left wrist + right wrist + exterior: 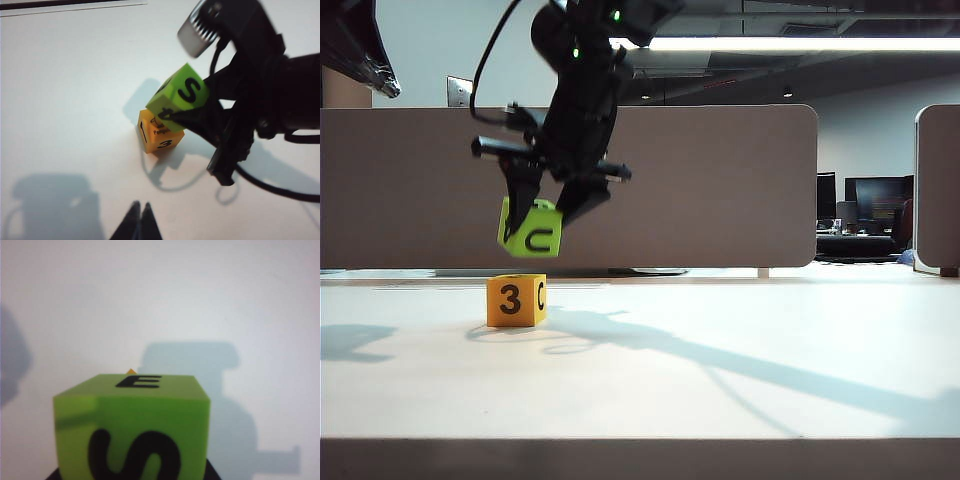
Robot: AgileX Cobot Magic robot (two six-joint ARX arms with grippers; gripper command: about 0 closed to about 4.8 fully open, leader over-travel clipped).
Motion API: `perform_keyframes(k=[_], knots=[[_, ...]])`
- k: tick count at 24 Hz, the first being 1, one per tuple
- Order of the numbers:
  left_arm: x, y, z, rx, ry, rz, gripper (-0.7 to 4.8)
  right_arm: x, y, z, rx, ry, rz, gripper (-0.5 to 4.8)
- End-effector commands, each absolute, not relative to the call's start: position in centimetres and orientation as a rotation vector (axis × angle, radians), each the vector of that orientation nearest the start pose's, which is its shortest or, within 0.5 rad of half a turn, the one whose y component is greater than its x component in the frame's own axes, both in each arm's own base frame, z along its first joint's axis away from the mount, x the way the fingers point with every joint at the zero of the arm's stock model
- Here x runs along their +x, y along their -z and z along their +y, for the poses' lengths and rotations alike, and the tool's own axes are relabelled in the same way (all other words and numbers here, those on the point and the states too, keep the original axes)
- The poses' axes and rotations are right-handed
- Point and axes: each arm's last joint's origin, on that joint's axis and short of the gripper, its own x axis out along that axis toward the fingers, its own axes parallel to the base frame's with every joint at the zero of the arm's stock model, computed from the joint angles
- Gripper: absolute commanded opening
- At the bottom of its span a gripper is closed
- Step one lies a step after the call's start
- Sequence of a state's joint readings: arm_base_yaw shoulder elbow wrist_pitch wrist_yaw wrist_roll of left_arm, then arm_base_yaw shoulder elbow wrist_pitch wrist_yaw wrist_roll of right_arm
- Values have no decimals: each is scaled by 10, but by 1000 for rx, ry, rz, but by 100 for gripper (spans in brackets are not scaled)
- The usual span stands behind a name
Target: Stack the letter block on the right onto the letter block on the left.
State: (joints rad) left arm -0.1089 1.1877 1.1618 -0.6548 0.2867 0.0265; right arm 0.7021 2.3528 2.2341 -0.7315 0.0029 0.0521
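A black right gripper (pixel 542 215), reaching across to the left side of a pale, smooth table (pixel 740 360), holds a lime-green cube (pixel 531 230) in the air directly above an orange cube (pixel 516 300), with a clear gap between the two blocks. The gripper's fingers (pixel 523 195) are clamped on opposite sides of the green block, which hangs slightly tilted. Both blocks are matte, square-edged cubes printed with bold black characters: the green one shows a "C"-like letter on its near face in the exterior view, and an "S" and an "E" in the right wrist view, where the block (pixel 132 427) fills the lower half of the picture and a small orange corner (pixel 131 372) peeks out just behind its top edge. The orange cube sits flat on the table at left of centre, with a "3" on its near face and a "C" on the face to its right.

In the left wrist view, the left gripper (pixel 140 222) hangs over bare tabletop on the near side of the blocks, its two dark, pointed fingertips pressed together with nothing between them. A long beige partition panel (pixel 720 185) with rounded corners stands along the table's far edge, and hard shadows of the arms fall across the white surface.
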Motion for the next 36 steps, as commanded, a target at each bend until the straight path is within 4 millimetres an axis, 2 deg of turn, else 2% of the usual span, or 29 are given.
perform_keyframes(k=[1, 7, 12, 13, 14, 15, 17, 18, 19, 21, 22, 25, 26, 27, 28, 29, 31, 34, 36], knots=[[239, -345, -34, -23, 395, 660, -5, 396, -250, 343, -234, -655, 799, 251], [239, -345, -34, -7, 390, 658, -5, 396, -250, 344, -227, -665, 795, 338], [240, -345, -34, -2, 378, 660, -5, 397, -250, 344, -205, -664, 793, 349], [240, -345, -34, -2, 378, 660, -5, 396, -251, 344, -204, -664, 790, 387], [240, -345, -34, -3, 378, 659, -5, 395, -255, 343, -200, -666, 786, 432], [240, -345, -34, -2, 378, 659, -5, 394, -259, 342, -196, -668, 779, 445], [239, -345, -34, -3, 378, 659, -5, 389, -287, 335, -189, -682, 719, 444], [239, -345, -34, -3, 378, 659, -5, 385, -306, 328, -216, -698, 666, 433], [240, -345, -34, -2, 378, 659, -5, 381, -316, 324, -229, -703, 646, 404], [240, -345, -34, -2, 378, 658, -5, 377, -336, 309, -227, -683, 632, 162], [239, -345, -34, -3, 377, 661, -5, 377, -344, 298, -218, -658, 650, -3], [231, -347, -31, 12, 331, 676, -6, 368, -360, 272, -235, -538, 710, 4], [221, -352, -29, 40, 273, 664, -6, 362, -373, 260, -263, -445, 699, 3], [217, -354, -28, 60, 266, 647, -6, 360, -379, 254, -266, -411, 684, 3], [208, -360, -25, 125, 241, 596, -6, 353, -397, 242, -258, -358, 641, 3], [204, -362, -24, 154, 217, 573, -6, 349, -406, 236, -251, -326, 617, 4], [191, -366, -19, 184, 153, 502, -6, 334, -429, 218, -245, -206, 570, 3], [175, -356, -20, 159, 206, 488, -6, 317, -442, 205, -236, -168, 549, 0], [164, -343, -18, 134, 200, 495, -6, 301, -451, 194, -225, -153, 519, 0]])
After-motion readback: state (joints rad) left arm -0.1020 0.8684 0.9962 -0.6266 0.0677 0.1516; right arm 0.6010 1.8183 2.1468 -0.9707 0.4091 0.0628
